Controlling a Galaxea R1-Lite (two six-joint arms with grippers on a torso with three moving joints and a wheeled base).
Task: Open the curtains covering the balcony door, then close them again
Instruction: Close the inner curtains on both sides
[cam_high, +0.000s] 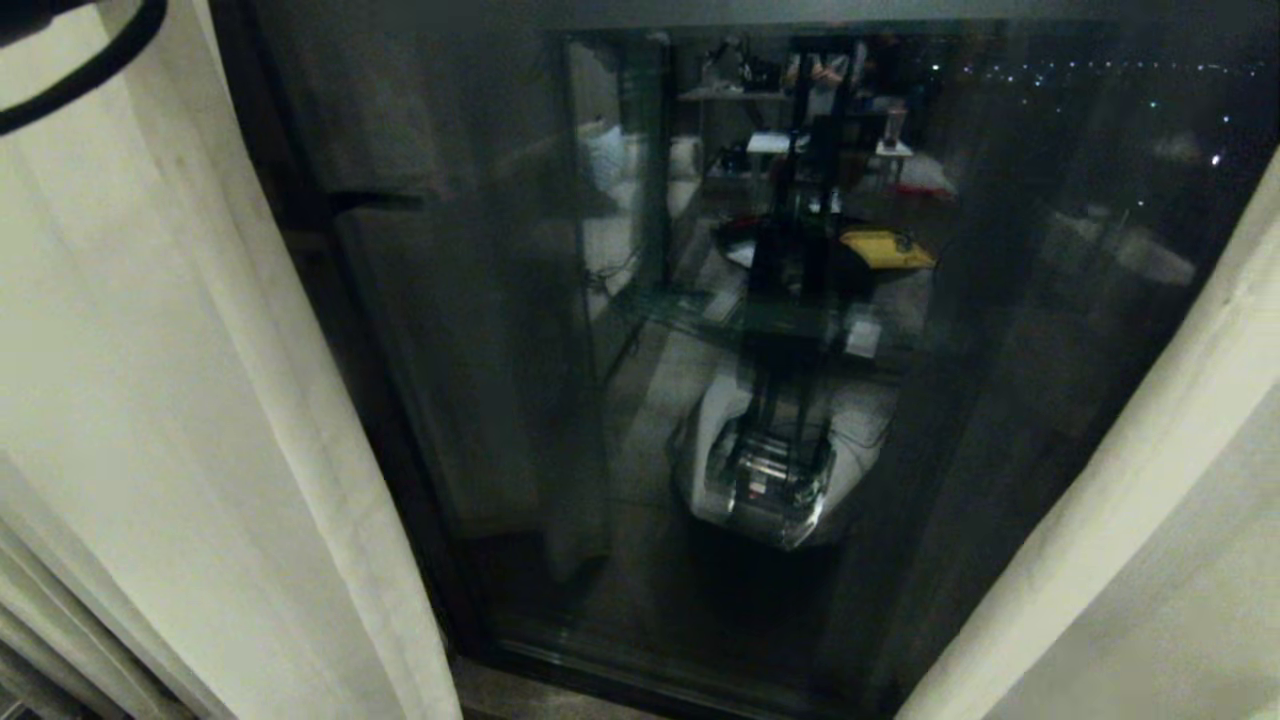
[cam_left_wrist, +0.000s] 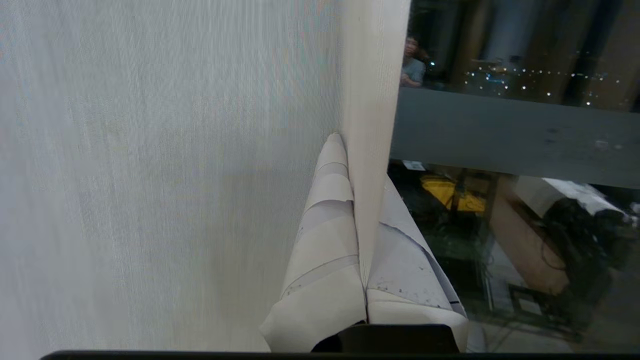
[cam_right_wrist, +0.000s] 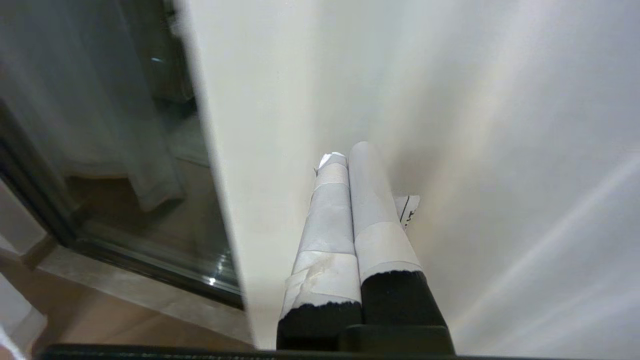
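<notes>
The curtains stand parted in the head view: the left panel (cam_high: 150, 400) and the right panel (cam_high: 1150, 520) frame the dark glass of the balcony door (cam_high: 560, 330). Its dark lever handle (cam_high: 375, 200) shows beside the left panel. In the left wrist view my left gripper (cam_left_wrist: 357, 165), with taped fingers (cam_left_wrist: 325, 235), is shut on the hemmed edge (cam_left_wrist: 372, 100) of the left curtain (cam_left_wrist: 150, 175). My right gripper (cam_right_wrist: 348, 155) is shut on nothing, its taped fingers (cam_right_wrist: 327, 220) lying close along the right curtain (cam_right_wrist: 500, 150). Neither gripper shows in the head view.
The glass reflects my own body (cam_high: 770, 470), a yellow object (cam_high: 885, 250) and a person (cam_left_wrist: 412, 62) in the room behind. A black cable (cam_high: 90, 75) hangs at the upper left. The door's bottom rail (cam_right_wrist: 150, 270) and stone sill (cam_right_wrist: 125, 295) lie below.
</notes>
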